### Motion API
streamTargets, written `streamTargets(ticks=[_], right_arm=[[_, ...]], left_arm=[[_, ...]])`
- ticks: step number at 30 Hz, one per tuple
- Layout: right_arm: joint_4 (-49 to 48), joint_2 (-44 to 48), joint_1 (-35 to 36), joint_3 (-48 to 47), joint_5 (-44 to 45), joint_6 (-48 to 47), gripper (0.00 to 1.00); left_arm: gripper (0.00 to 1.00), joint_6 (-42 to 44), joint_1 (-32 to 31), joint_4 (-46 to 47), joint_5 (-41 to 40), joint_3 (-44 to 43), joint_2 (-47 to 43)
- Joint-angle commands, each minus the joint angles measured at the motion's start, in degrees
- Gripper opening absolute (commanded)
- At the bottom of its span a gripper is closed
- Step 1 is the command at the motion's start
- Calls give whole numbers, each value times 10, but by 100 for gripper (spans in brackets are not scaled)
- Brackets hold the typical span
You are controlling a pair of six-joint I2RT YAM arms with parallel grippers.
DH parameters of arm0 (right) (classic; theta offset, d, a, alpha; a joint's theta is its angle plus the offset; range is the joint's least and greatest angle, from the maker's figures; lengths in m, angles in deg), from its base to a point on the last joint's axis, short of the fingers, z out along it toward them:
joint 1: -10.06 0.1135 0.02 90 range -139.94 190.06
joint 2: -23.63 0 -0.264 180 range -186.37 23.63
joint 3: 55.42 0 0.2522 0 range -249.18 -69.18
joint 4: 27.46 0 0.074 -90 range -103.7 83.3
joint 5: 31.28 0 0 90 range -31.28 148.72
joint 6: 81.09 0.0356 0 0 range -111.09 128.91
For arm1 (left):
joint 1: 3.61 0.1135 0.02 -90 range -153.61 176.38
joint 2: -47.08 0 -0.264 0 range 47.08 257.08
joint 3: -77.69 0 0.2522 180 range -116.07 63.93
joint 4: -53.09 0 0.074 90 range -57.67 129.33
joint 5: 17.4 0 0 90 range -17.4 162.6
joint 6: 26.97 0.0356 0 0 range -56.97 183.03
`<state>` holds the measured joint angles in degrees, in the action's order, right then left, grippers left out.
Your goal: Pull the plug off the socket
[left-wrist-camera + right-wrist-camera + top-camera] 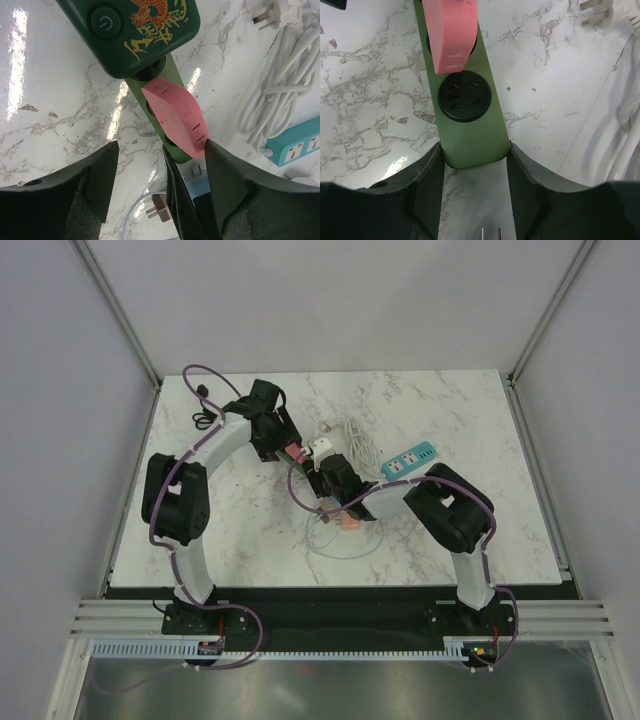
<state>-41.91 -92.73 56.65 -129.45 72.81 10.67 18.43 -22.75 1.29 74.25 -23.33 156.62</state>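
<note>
The pink plug (175,117) looks like a small, hard, light block with smooth sides. I judge it stiff enough to squeeze firmly, but held tight by its pins. I would take it across its two flat flanks, low near the socket face, and pull straight out along the pins.

It sits in a round socket of the green power strip (470,135), which lies flat on the marble counter (50,100).

In the left wrist view my left claw (161,150) is spread wide. The plug lies at 12 to 1 o'clock from its gap, its near tip just beside the right-hand finger.

My right claw (474,150) pinches the strip's free end, with the plug at 12 o'clock beyond an empty socket.
</note>
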Motion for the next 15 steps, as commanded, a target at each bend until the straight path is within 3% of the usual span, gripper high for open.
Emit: streamTargets(ticks=[1, 15], right_arm=[[-21, -7, 25, -25, -36, -12, 0], [-15, -7, 32, -21, -28, -33, 0]], left_arm=[[75, -10, -3, -4, -31, -1, 15], [75, -14, -7, 4, -81, 10, -27]])
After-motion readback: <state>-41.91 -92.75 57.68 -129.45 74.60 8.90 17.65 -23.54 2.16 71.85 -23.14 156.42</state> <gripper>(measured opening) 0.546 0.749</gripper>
